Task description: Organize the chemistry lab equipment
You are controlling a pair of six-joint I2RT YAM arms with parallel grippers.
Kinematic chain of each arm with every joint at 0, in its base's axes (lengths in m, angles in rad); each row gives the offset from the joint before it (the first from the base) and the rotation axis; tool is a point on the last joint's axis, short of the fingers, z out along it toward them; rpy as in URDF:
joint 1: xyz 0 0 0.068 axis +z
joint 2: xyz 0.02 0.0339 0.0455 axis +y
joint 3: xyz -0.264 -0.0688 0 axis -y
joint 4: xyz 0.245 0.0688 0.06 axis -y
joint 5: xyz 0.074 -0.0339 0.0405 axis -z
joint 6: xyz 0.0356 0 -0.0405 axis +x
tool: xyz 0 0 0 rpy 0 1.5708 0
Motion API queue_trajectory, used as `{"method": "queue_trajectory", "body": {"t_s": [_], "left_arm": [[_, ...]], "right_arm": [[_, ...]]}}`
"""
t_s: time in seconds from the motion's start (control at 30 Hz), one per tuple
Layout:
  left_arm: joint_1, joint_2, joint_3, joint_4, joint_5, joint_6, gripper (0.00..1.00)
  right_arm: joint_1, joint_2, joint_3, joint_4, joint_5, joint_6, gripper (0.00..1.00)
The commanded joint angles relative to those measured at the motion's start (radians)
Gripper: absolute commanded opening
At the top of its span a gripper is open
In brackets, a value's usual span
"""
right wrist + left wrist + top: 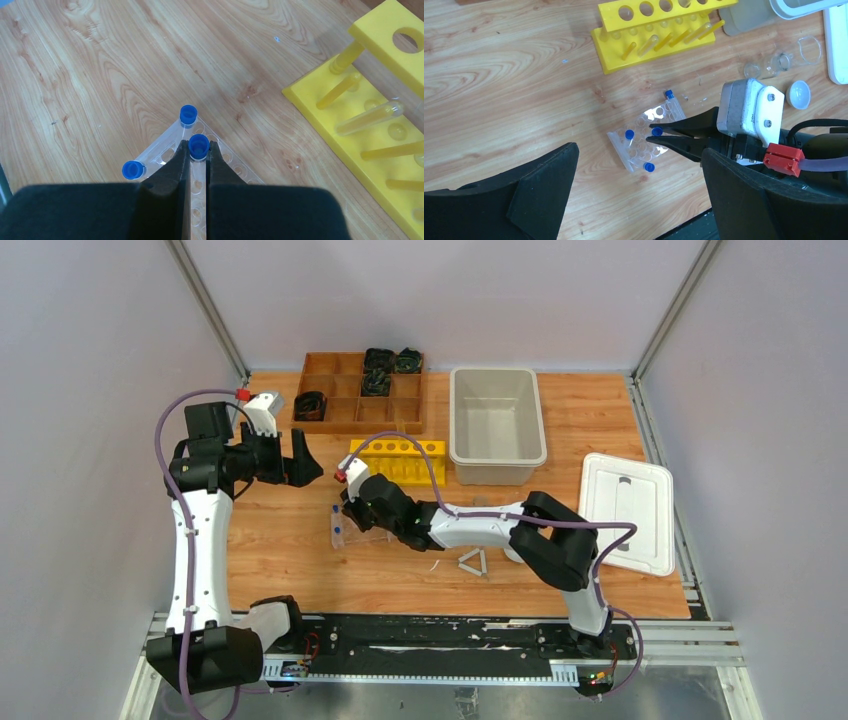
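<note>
Reaching in just in front of the yellow rack, near its left end, the right gripper hangs over a clear holder in the top external view. The left gripper is raised to the left of the rack, apart from it. A white triangle lies flat farther in front of the rack, toward its right end. A grey bin sits just beside that right end, a white lid lies well to the right, and a wooden tray sits behind the rack.

In the left wrist view, the left gripper's own fingers are spread wide with nothing between them. Beyond them, the right gripper's tips pinch a blue-capped tube over the clear holder, in front of the rack. Three more capped tubes sit at the holder's edges. Two glass vessels rest on the table off the rack's right end, with a white dish just past them. Thin glass tubes rest in the rack.

The right wrist view shows the right jaws nearly closed, pressed against both sides of the blue-capped tube just under its cap. The rack stands to the right, one glass tube standing on a peg of its base.
</note>
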Motion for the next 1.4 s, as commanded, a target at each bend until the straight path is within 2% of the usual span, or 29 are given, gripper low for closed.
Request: {"method": "queue_trajectory", "body": {"t_s": [0.0,0.47,1.0,1.07,1.17,1.37], "left_arm": [[0.004,-0.015,0.002,0.006,0.005,0.019,1.0],[0.005,-0.02,0.009,0.007,0.008,0.022,1.0],[0.005,-0.018,0.012,0.007,0.008,0.024,1.0],[0.005,-0.022,0.013,0.007,0.006,0.026,1.0],[0.005,-0.021,0.014,0.007,0.006,0.028,1.0],[0.005,-0.016,0.014,0.007,0.007,0.025,1.0]], "right_arm": [[0.011,0.026,0.01,0.014,0.019,0.024,0.0],[0.011,0.014,-0.044,0.094,0.057,0.015,0.0],[0.011,0.012,-0.072,0.101,0.07,0.02,0.0],[0.01,0.02,-0.066,0.079,0.07,0.037,0.05],[0.011,0.015,-0.08,0.084,0.072,0.059,0.19],[0.01,-0.08,-0.108,0.084,0.112,0.089,0.45]]}}
